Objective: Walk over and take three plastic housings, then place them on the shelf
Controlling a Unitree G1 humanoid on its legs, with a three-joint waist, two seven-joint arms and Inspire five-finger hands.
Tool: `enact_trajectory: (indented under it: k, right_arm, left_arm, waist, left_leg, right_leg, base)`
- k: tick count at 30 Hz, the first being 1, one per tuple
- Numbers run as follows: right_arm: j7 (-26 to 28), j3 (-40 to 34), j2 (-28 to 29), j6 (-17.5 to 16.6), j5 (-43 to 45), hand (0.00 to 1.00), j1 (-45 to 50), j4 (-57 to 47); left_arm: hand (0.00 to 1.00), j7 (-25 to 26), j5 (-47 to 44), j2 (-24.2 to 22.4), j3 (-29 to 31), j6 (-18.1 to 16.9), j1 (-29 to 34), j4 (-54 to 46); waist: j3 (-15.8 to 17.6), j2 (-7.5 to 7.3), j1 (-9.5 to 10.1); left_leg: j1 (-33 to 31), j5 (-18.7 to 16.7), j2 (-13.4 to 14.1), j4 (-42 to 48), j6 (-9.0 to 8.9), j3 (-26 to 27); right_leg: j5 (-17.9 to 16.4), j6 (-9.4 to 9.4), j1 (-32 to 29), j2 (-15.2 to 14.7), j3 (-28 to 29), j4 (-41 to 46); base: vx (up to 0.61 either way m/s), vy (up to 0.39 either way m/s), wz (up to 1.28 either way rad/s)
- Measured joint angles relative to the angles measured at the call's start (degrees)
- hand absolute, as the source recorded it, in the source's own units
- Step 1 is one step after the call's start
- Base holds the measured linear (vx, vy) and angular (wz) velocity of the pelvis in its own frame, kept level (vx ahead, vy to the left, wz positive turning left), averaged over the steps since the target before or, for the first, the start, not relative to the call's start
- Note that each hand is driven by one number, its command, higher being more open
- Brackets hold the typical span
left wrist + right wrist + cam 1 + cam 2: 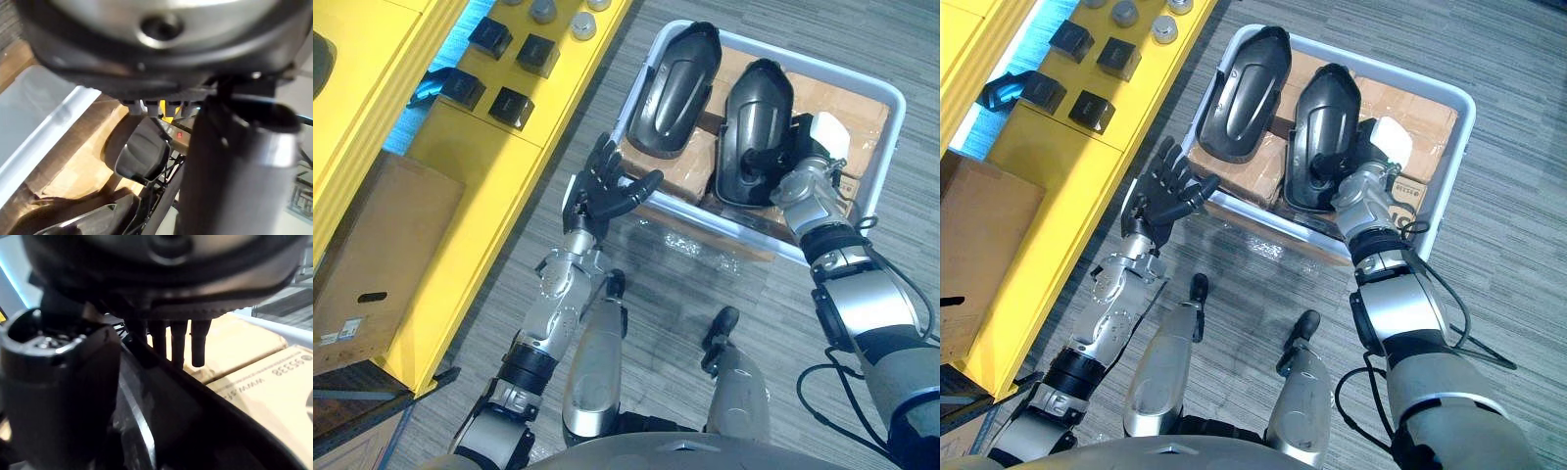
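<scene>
Right hand sits at the right housing, thumb reaching into its hollow and the fingers outside; whether they clamp it cannot be told. That housing and the left housing lie side by side on boxes in a white bin. Left hand hovers at the bin's near left edge, fingers spread and holding nothing, beside a yellow shelf bearing black blocks.

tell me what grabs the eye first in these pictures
A left housing and a right housing, both dark plastic, lie side by side on cardboard boxes in a pale bin on the floor, the right hand at the right one. The left hand hovers open at the bin's near corner, beside a yellow shelf of small black boxes.
</scene>
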Motion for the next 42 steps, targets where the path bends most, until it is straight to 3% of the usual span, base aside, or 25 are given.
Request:
enact_trajectory:
  k: [4,10,14,18,21,26,34,42]
  right_arm:
    - [2.79,-1.21,0.17,3.48,-0.09,0.0,-0.44,0.74]
    - [4.39,-3.54,1.22,3.59,-1.82,0.0,0.35,1.43]
    - [1.69,-4.67,1.5,3.39,-1.46,0.0,0.52,3.28]
    - [-4.72,-5.48,2.05,0.05,0.81,0.0,2.6,3.64]
    - [-6.58,-5.46,2.05,-1.23,1.35,0.0,3.27,3.44]
    - [-9.11,-4.38,1.84,-2.91,2.53,0.0,8.84,-4.03]
    - [-10.85,-4.57,1.33,-3.91,2.39,0.0,12.52,-14.01]
    - [-11.49,-4.66,2.37,-6.48,0.03,0.0,16.96,-19.45]
  left_arm:
    - [1.0,-0.06,-0.01,-0.01,-0.26,-0.42,0.1,-0.02]
    - [1.0,-0.03,-2.15,-0.06,-0.19,-0.78,0.85,-1.26]
    - [1.0,-0.04,-2.64,-0.03,-0.02,-0.83,2.76,-1.26]
    - [1.0,-0.1,-6.61,-0.01,0.12,-0.92,5.75,-1.3]
    - [1.0,-0.3,-8.29,-0.04,0.96,-0.95,6.46,-1.52]
    - [1.0,-0.38,-8.81,-0.01,2.95,-1.88,10.85,-8.56]
    - [1.0,-1.19,-8.8,0.68,5.04,-1.73,11.67,-12.12]
    - [1.0,-3.44,-8.74,1.5,5.12,3.45,11.2,-12.27]
  waist:
    - [0.0,0.0,0.0]
    - [-0.01,0.0,-0.15]
    - [-0.01,-0.01,-0.03]
    - [-0.01,-0.05,0.0]
    - [0.04,-0.13,-0.29]
    - [0.66,-1.59,-1.65]
    - [0.95,-3.8,-3.16]
    - [-1.07,-6.11,-3.4]
  left_leg:
    - [0.93,1.14,-0.2,-1.78,-0.07,-0.09]
    - [2.83,1.84,-0.54,-3.63,-0.16,0.11]
    - [3.74,2.32,-0.85,-4.45,-0.02,0.08]
    - [4.76,2.66,-0.98,-5.38,0.0,0.09]
    - [4.92,2.72,-0.7,-5.44,-0.04,0.28]
    - [8.89,2.88,-0.53,-7.13,-0.04,1.64]
    - [13.61,2.42,0.9,-8.48,-0.69,3.28]
    - [17.89,2.07,1.56,-10.34,-1.11,4.68]
  right_leg:
    - [-0.13,-0.02,0.36,-0.15,-0.36,-0.02]
    - [-0.51,-0.06,1.42,-0.57,-0.5,0.16]
    - [-0.65,0.08,2.32,-0.95,-1.01,0.15]
    - [-0.9,0.15,3.07,-1.09,-1.21,0.06]
    - [-0.88,0.14,3.05,-0.91,-1.07,0.05]
    - [-0.98,0.28,5.61,-0.82,0.03,-0.64]
    - [-0.52,0.25,9.63,0.91,1.18,-3.2]
    - [-0.49,0.27,13.03,1.87,2.14,-5.13]
  base:
    - [0.0,-0.005,0.05]
    - [-0.01,0.004,0.01]
    - [-0.02,0.018,0.08]
    - [-0.01,0.006,0.02]
    - [0.0,0.001,-0.04]
    - [0.02,-0.001,-0.1]
    - [0.01,-0.015,-0.12]
    - [0.02,-0.024,-0.08]
